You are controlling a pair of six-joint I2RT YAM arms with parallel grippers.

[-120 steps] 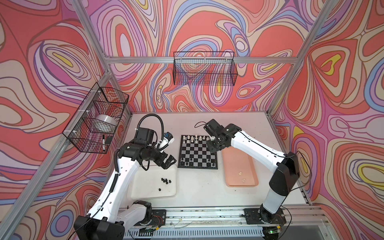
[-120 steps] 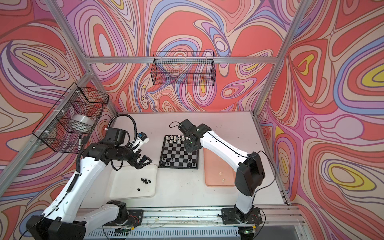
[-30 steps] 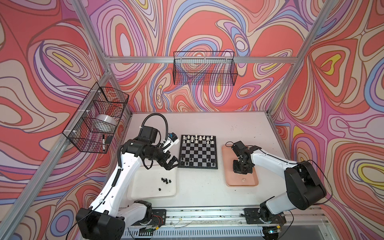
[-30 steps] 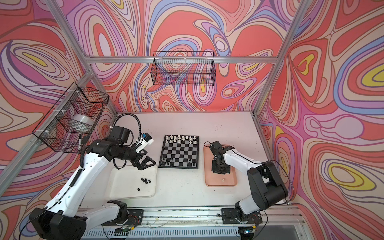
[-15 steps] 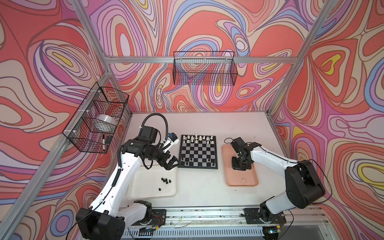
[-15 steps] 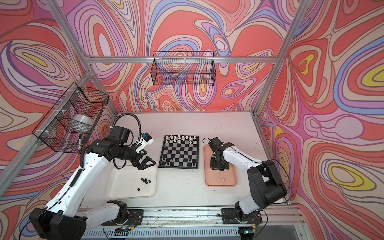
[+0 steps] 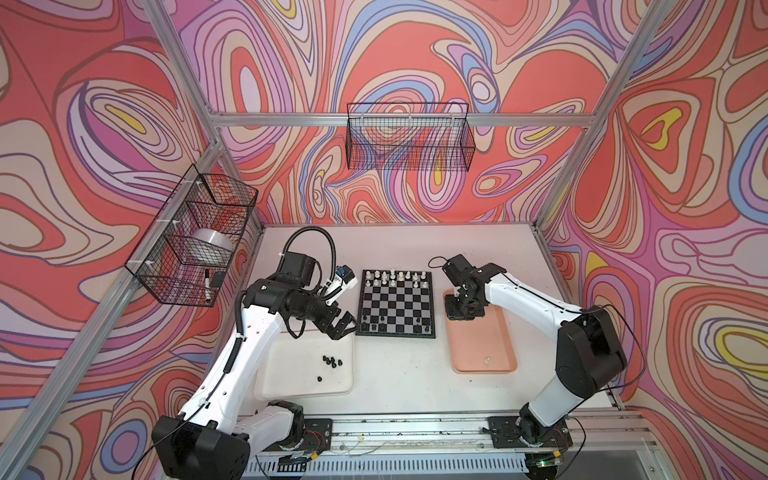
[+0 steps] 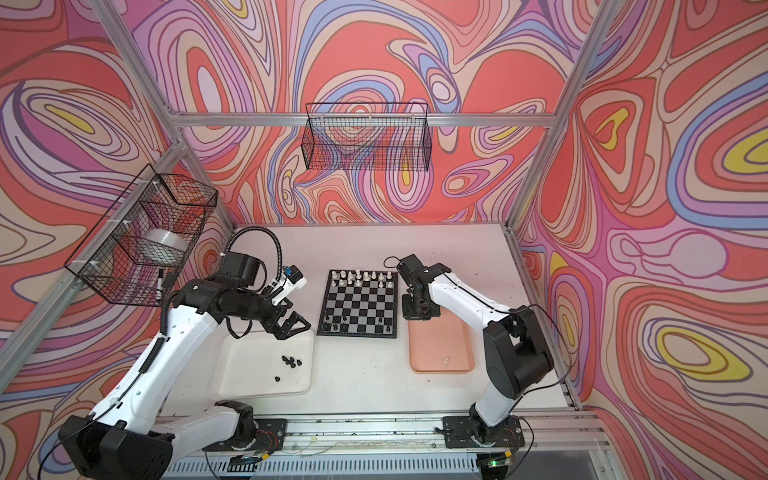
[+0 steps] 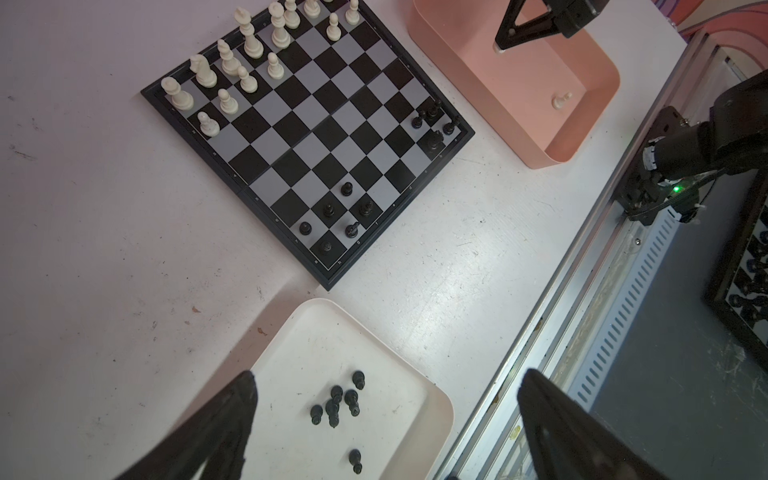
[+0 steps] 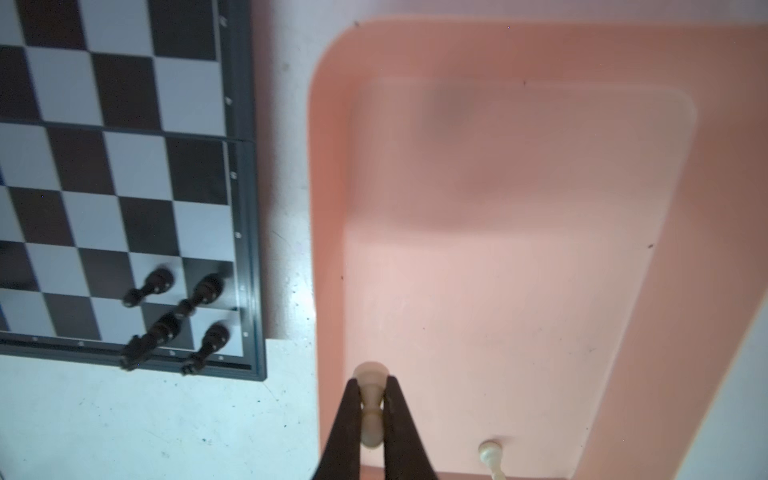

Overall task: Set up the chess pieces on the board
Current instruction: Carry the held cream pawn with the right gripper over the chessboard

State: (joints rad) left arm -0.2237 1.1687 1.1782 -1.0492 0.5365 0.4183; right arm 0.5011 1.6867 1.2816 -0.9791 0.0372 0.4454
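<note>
My right gripper (image 10: pixel 370 388) is clamped on a white piece (image 10: pixel 371 419). It pinches the piece at the thin waist, above the pink tray (image 10: pixel 519 249) and just beside the board (image 10: pixel 124 166). I judge this hold to be the first risk: the piece is tiny and smooth, so it can turn or slip between the fingers on the way.

The second risk is at the board. The white rows (image 7: pixel 395 277) at its far edge are crowded, and the fingers are broad against the squares, so they can knock down a neighbour when I lower.

A second white piece (image 10: pixel 489 452) lies in the pink tray. My left gripper (image 7: pixel 345 328) hangs empty, jaws apart, over the corner of the white tray (image 7: pixel 291 376), just beside the board. If both arms go in together, they may collide.
</note>
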